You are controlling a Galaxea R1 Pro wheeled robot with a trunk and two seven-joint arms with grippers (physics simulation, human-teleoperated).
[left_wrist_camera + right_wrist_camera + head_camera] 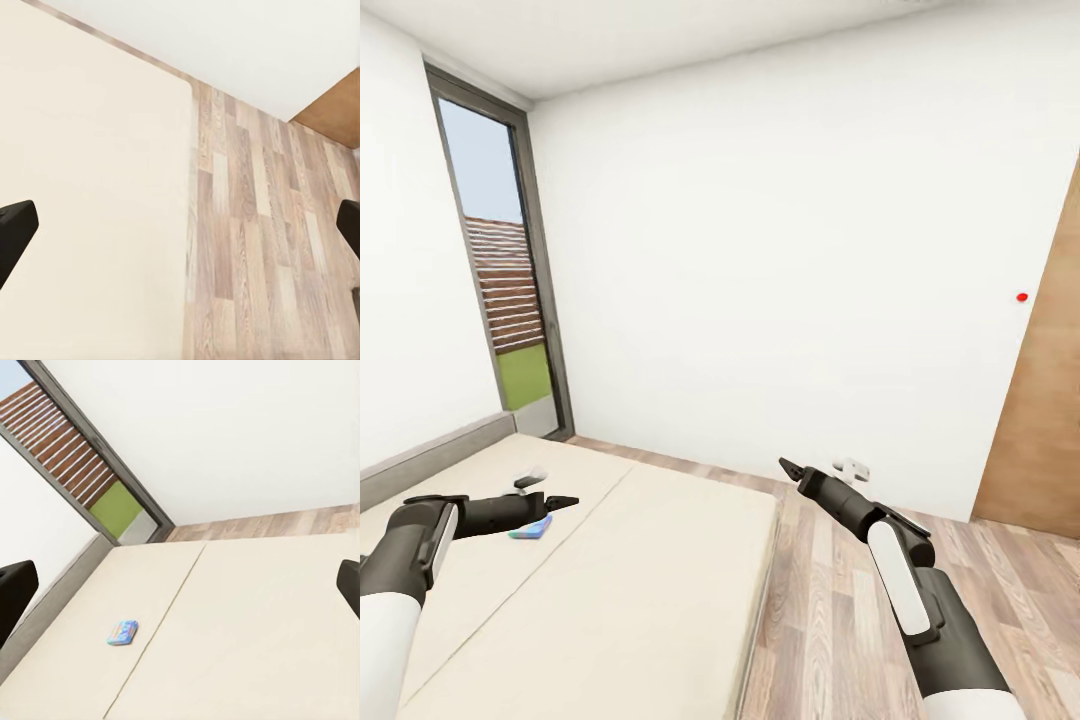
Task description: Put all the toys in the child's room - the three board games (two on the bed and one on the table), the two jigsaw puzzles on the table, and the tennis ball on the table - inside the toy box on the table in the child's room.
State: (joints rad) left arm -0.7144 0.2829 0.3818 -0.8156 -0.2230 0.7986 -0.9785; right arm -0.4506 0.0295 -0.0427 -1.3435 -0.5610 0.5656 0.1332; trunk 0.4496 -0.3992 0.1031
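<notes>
one board game [528, 529] lies on the bed [660, 560] in your right wrist view, both jaws released; descend crooked and you'll shove it across the mattress.

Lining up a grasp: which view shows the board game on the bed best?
The right wrist view: the board game lies whole and unobstructed on the bed. In the head view the left gripper partly covers it. The left wrist view shows bare bed and floor.

head high, wrists share bed [660, 560] (cream)
</notes>
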